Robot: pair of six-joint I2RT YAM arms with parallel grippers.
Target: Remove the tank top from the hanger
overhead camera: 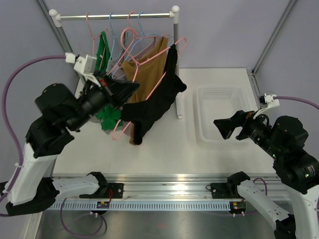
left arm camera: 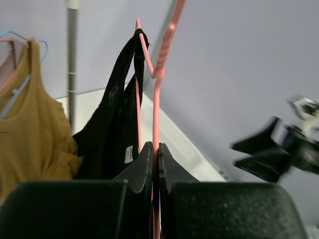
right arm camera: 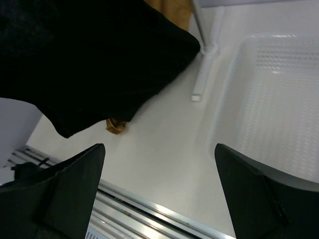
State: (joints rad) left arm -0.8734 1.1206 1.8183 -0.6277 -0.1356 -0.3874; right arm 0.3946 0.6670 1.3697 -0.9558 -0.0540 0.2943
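The left hand [left arm camera: 155,152] is clamped shut on the wire of a pink hanger [left arm camera: 155,109], holding it tilted in front of the clothes rail [overhead camera: 114,16] and above the desk [overhead camera: 164,154]. The black tank top [overhead camera: 159,99] is on that hanger, one strap caught over its raised end near the rail's right post, the rest sagging beside a mustard top [overhead camera: 147,67] on the rail. The right hand [overhead camera: 223,127] hovers by the white basket [overhead camera: 219,90], fingers spread wide, holding nothing.
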